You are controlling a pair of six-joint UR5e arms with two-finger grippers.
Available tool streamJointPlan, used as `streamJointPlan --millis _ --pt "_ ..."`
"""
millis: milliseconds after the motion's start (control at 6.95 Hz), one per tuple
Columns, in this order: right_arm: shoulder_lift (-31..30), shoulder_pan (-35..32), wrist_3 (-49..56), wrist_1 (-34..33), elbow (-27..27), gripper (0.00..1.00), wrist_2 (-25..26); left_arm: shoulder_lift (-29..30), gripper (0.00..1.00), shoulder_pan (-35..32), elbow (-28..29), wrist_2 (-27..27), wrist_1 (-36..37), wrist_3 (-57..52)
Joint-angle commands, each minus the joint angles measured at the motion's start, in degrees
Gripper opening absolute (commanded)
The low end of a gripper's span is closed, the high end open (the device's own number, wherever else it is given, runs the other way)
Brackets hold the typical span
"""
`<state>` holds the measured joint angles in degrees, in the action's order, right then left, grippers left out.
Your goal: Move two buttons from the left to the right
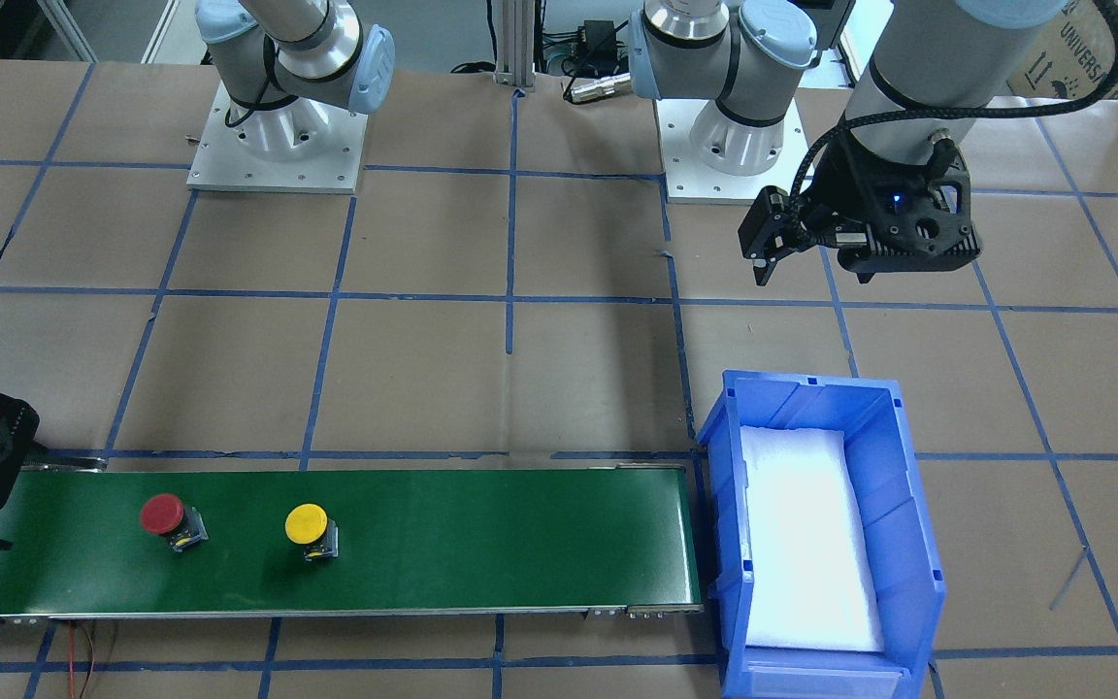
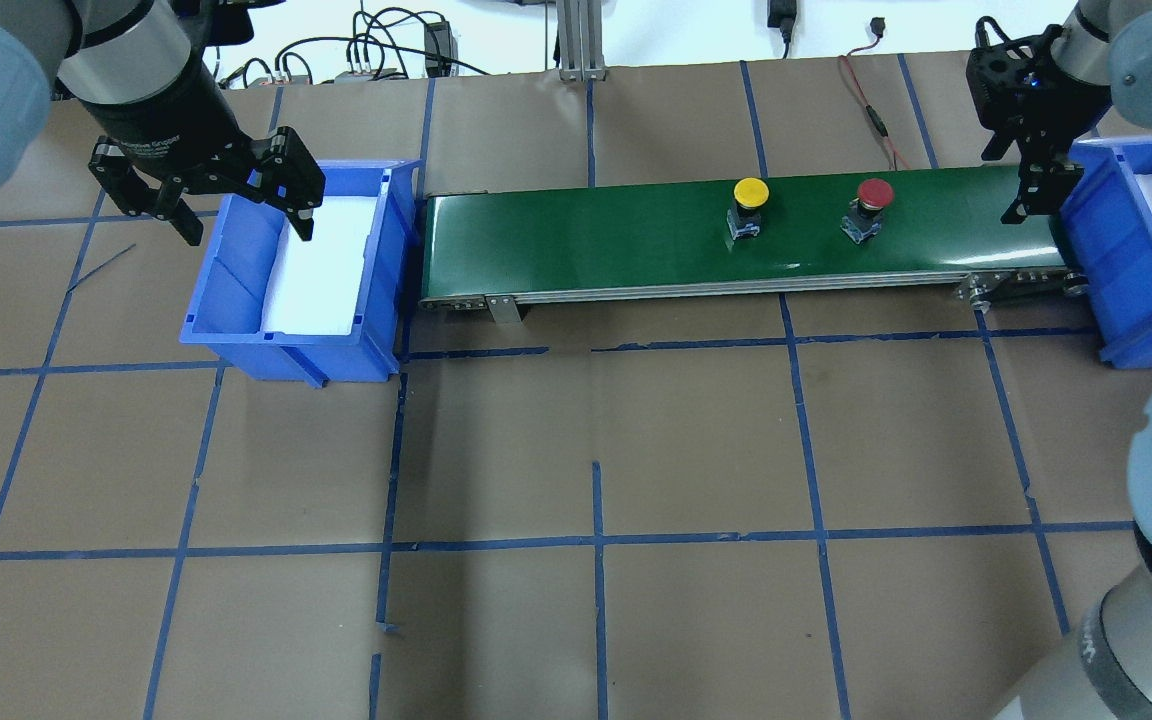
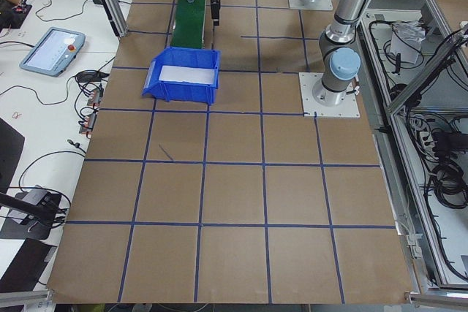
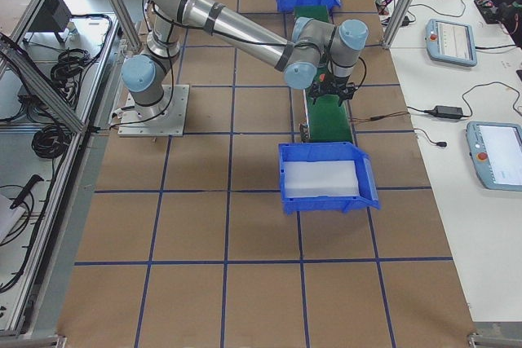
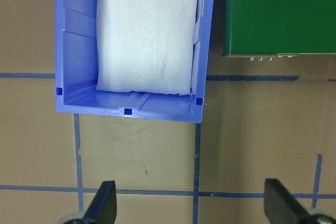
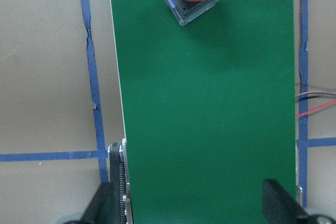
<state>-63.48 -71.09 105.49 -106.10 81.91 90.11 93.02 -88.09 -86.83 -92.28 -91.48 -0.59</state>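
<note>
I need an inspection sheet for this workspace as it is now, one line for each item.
Surface: brown paper table with blue tape grid; green conveyor belt between left bin and right bin, both blue.
Job's things: yellow button and red button upright on the belt, apart, red nearer the right bin.
Clutter: nothing seen.
Hands: left hand open, by the left bin; right hand open, over the belt's right end.
Cables: red wires beside the belt's right end.
Surroundings: teach pendants on a side desk.

table [image 2: 696, 450] | green conveyor [image 2: 586, 235] | left blue bin [image 2: 286, 352] | right blue bin [image 2: 1121, 300]
</note>
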Motion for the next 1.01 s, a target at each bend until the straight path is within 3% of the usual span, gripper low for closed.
streamJointPlan --millis 0,719,863 --pt "-0.1 0.0 -0.1 0.3 0.3 1.0 0.1 0.0 1.0 0.1 0.0 -0.1 0.0 0.0" --pt "-0.5 -0.9 0.0 -0.9 1.5 1.0 -0.6 0.0 1.0 0.2 0.1 -0.1 0.1 0.1" --pt "-0.5 -1.4 0.2 -3.6 3.3 1.0 -0.3 0.0 1.0 0.2 0.2 -0.1 0.1 0.1"
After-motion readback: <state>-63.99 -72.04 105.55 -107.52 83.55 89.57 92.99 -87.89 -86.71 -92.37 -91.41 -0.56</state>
